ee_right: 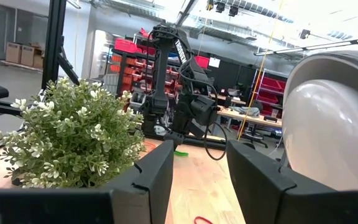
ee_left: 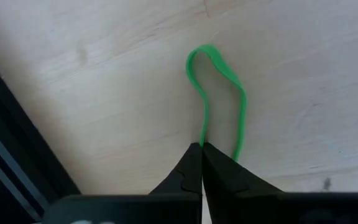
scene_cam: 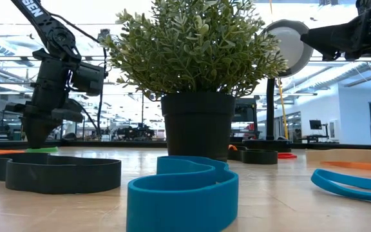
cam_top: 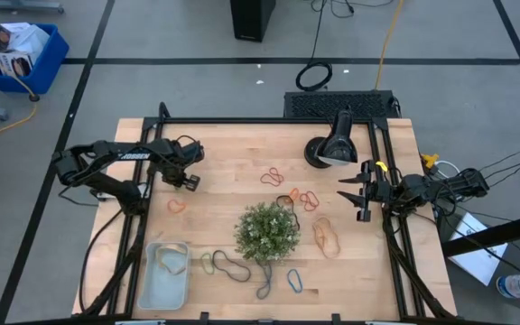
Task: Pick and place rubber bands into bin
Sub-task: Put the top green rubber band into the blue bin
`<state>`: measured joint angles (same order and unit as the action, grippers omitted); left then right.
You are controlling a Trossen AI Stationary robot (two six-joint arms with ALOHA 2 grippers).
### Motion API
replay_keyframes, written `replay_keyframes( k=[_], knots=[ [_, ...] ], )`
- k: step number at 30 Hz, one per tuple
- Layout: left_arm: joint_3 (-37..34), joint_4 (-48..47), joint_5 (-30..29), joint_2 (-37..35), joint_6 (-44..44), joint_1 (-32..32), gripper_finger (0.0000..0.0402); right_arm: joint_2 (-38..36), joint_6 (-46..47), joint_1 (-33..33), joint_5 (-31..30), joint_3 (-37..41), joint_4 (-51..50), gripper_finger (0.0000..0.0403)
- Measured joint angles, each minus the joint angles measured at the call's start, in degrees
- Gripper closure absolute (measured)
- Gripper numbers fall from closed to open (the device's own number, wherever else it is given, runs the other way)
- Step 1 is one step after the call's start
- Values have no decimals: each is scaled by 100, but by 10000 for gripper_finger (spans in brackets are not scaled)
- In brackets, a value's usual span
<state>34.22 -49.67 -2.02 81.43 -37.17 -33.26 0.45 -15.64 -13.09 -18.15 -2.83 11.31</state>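
Counter (cam_top: 242, 153), far-left area: left tool (ee_left: 202, 152) pinched shut on green rubber band (ee_left: 219, 93) lying flat. Pale bin (cam_top: 165, 280) at near-left corner, one tan band inside. Lift straight before swinging over bin, avoid snagging. Right tool (ee_right: 197, 174) idle, gaping, empty, beside lamp

Potted plant (scene_cam: 195, 58) centre frame, black pot standing on wooden table (scene_cam: 288, 206). Blue rubber band (scene_cam: 182, 190) in foreground, bottom centre, standing on edge. Dark rubber band (scene_cam: 60, 173) lower left, also on edge. Second blue band (scene_cam: 356, 183) lower right, lying flat. Orange band (scene_cam: 356, 165) right, behind it. Left gripper (scene_cam: 40, 132) at left, pointing down, tip at table surface beside green band (scene_cam: 44, 149). Lamp head (scene_cam: 292, 45) upper right, round pale face. Dark arm (scene_cam: 359, 29) in upper right corner.
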Motion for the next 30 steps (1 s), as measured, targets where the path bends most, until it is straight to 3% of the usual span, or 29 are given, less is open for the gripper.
replay_keyframes(
  k=[13,16,23,30],
  knots=[
    [236,-176,30,19,299,213,398,0,-26,-2,0,0,4,258],
    [542,-384,153,-31,411,395,397,0,-30,-2,-2,0,8,259],
    [1270,-785,-401,-76,257,832,399,0,-52,-1,-4,0,11,258],
    [2284,-1637,-563,-87,186,1380,399,0,-70,-1,-3,0,9,257]
  ],
)
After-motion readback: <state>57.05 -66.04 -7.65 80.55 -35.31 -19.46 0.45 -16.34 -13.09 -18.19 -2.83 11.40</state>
